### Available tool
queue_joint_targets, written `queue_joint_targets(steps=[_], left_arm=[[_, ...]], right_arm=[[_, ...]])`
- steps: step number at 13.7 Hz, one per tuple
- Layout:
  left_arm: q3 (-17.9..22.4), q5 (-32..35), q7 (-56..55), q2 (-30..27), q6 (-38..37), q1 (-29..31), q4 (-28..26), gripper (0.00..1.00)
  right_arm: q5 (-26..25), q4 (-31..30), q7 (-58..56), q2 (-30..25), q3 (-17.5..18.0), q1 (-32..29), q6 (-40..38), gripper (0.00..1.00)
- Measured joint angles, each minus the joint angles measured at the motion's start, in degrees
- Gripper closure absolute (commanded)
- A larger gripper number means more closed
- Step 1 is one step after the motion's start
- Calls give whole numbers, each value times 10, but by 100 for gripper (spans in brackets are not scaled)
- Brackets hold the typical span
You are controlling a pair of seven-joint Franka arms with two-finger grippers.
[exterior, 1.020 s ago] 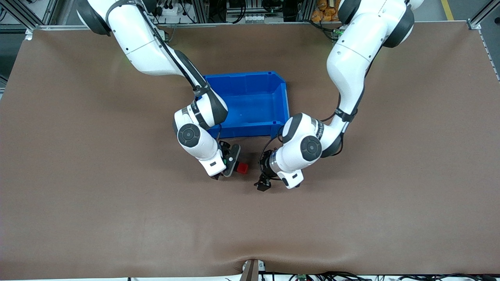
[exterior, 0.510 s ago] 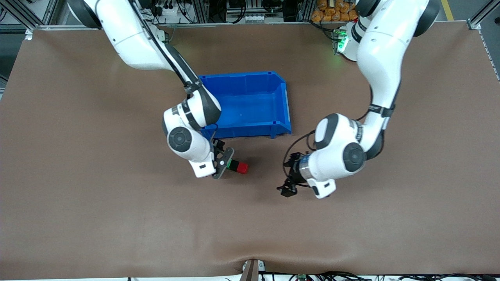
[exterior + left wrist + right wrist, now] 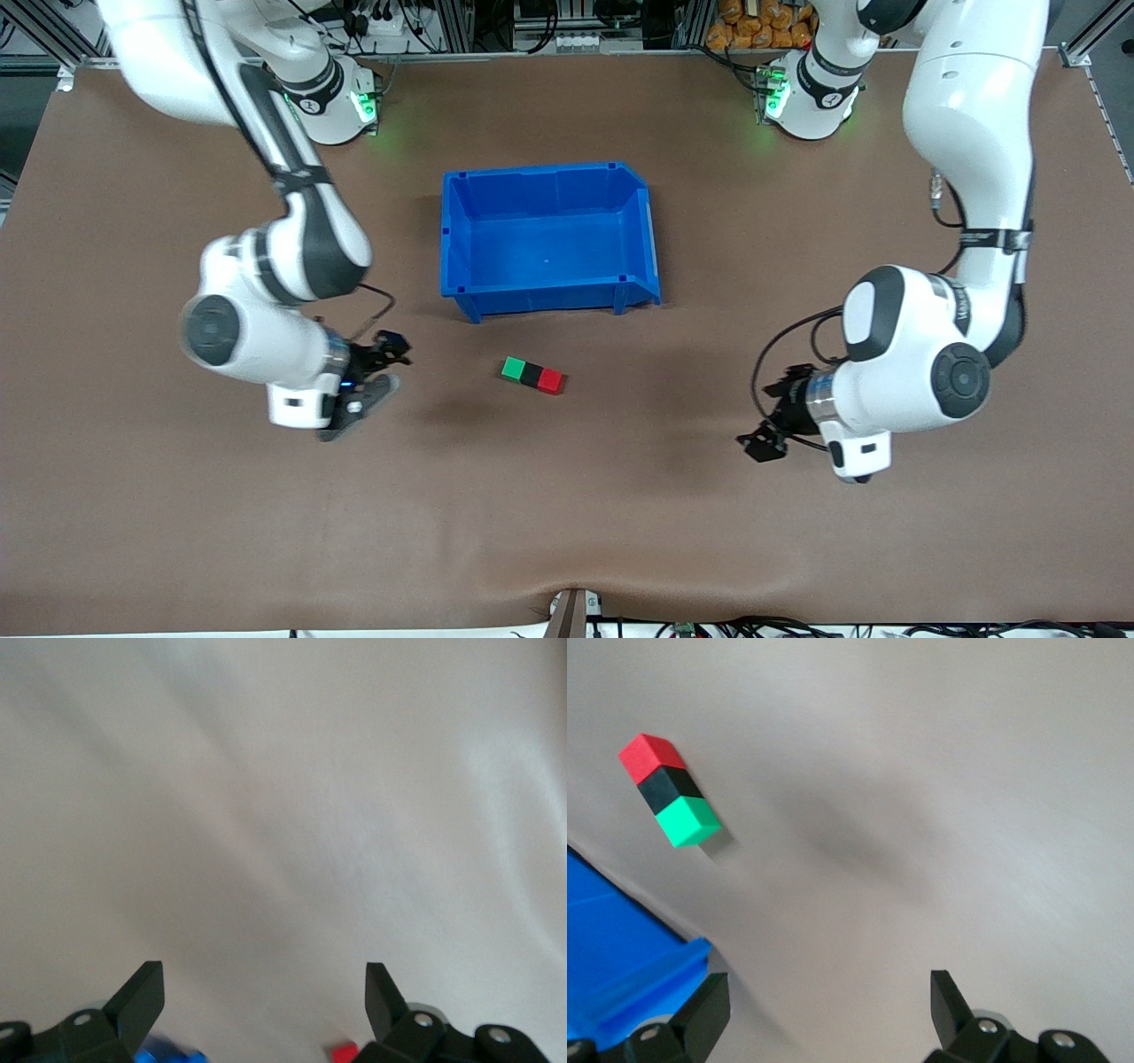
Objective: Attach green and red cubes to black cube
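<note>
In the front view, three small cubes lie joined in a short row on the brown counter [image 3: 177,532]: the green cube [image 3: 512,369] toward the right arm's end, the black cube [image 3: 531,375] touching it in the middle, and the red cube [image 3: 550,381] touching the black one toward the left arm's end. The row sits nearer to the front camera than the blue bin [image 3: 549,239], a little apart from the bin's wall. The right gripper [image 3: 376,381] hangs over bare counter well apart from the row, toward the right arm's end, its jaws spread wide and holding nothing. The left gripper [image 3: 769,434] hangs over bare counter toward the left arm's end, also well apart from the cubes, jaws wide and empty. In the left wrist view, the left gripper [image 3: 264,997] shows two dark fingers [image 3: 137,997] set far apart over plain counter, with a sliver of the red cube [image 3: 344,1052] and a blue blur at the picture's edge. In the right wrist view, the right gripper [image 3: 828,1005] stands equally wide; the red cube [image 3: 648,755], black cube [image 3: 669,788] and green cube [image 3: 687,822] show pressed together in line, near a corner of the blue bin [image 3: 620,966].
</note>
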Motion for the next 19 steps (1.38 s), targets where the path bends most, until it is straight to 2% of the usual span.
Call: queue_joint_targets(steps=[5, 8, 11, 14, 19], left_arm=[[1, 111, 93, -25, -31, 7, 0, 0], [1, 121, 216, -32, -36, 52, 0, 0], [-6, 121, 322, -63, -78, 96, 1, 0], [-52, 121, 393, -119, -144, 154, 2, 0], [-62, 121, 482, -249, -255, 162, 1, 0]], right_arm=[[0, -5, 5, -82, -2, -120, -97, 0], [-5, -17, 5, -149, -10, -174, -160, 0], [-42, -23, 30, -206, -38, -183, -203, 0], [-78, -28, 106, -255, -35, -179, -243, 0], [-99, -31, 193, -306, -35, -178, -288, 0]])
